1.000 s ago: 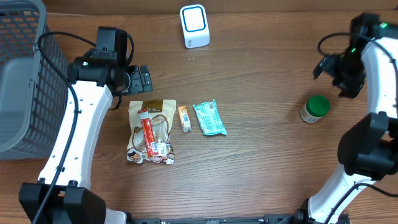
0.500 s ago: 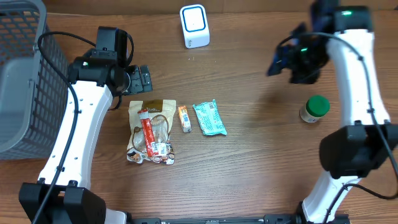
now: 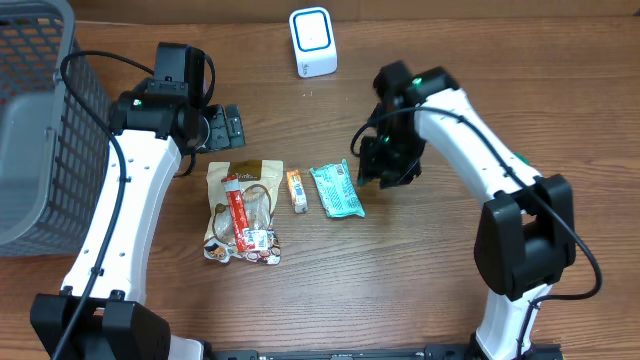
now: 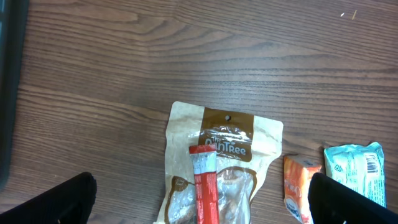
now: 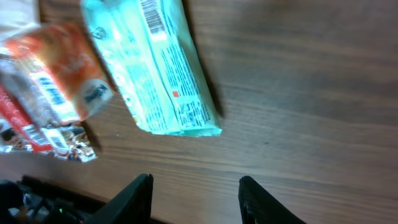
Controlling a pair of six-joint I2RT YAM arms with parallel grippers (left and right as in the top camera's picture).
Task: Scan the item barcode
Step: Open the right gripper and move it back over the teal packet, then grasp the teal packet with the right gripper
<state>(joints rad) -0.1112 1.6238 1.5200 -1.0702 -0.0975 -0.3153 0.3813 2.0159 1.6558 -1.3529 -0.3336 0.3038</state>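
On the table [image 3: 430,280], three packets [image 3: 335,192] (maybe four), one scanner [image 3: 312,42], left gripper [image 3: 225,128], right gripper [image 5: 196,198], jaws apart.

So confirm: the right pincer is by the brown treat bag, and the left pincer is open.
Not quite: the right pincer is by the teal packet, not the brown treat bag, per the overhead view. The left pincer is open.

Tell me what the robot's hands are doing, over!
Left gripper open, near the brown pouch. Right gripper open, empty, beside the teal packet. Packet flat on table, barcode up. Orange packet close alongside.
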